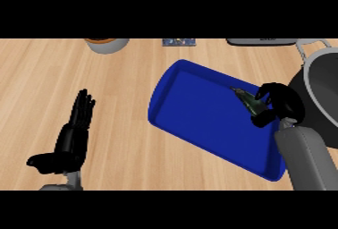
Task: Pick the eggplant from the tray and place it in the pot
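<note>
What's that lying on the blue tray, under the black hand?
A dark eggplant lies near the right edge of the blue tray. The right hand curls round it and hides only its right end.

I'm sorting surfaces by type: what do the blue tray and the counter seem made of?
The blue rectangular tray looks like smooth plastic or enamelled metal: uniform colour, rounded raised rim, slight sheen. The light counter top looks like matte wood, showing plank seams and grain streaks.

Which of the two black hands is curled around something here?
The right hand, at the blue tray's right edge, curls round the dark eggplant. The left hand rests open over bare wooden counter, fingers straight.
</note>
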Motion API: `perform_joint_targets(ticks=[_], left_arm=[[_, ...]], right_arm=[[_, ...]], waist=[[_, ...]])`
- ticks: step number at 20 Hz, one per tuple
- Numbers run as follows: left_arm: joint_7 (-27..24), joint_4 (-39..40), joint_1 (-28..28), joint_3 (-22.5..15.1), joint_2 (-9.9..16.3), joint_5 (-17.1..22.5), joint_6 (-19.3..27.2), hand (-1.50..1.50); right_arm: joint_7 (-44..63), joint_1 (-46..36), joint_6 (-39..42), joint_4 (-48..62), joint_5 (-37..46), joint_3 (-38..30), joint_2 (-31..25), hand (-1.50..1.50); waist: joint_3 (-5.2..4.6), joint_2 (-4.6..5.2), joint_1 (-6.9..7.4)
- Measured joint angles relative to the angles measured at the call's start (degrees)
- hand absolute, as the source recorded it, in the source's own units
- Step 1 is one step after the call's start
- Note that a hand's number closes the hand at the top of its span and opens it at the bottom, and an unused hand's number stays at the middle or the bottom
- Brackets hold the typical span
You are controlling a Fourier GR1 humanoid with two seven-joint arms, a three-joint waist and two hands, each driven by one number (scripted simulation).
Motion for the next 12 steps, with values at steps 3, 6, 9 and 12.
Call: perform_joint_targets(ticks=[3,6,9,12], left_arm=[[-0.2,-0.2,-0.3,-0.5,-0.1,-0.1,-0.3,0.00],[-0.2,-0.3,-1.1,-1.5,-0.3,-0.4,-0.9,0.00],[0.0,-0.3,-2.0,-2.6,-0.4,-0.5,-1.7,0.00],[0.1,-0.2,-2.7,-3.3,-0.4,-0.5,-2.4,0.00]], right_arm=[[11.1,-4.0,-3.6,2.6,2.6,-6.0,-2.6,1.50],[21.7,-9.0,-7.4,5.1,7.0,-9.8,-5.7,1.50],[31.8,-14.5,-10.3,8.0,13.2,-11.4,-8.9,1.50],[39.5,-19.3,-11.4,11.9,19.8,-11.7,-11.8,1.50]], waist=[[-0.06,0.54,1.73],[-0.08,1.04,3.99],[-0.12,1.30,6.45],[-0.12,1.56,8.42]])
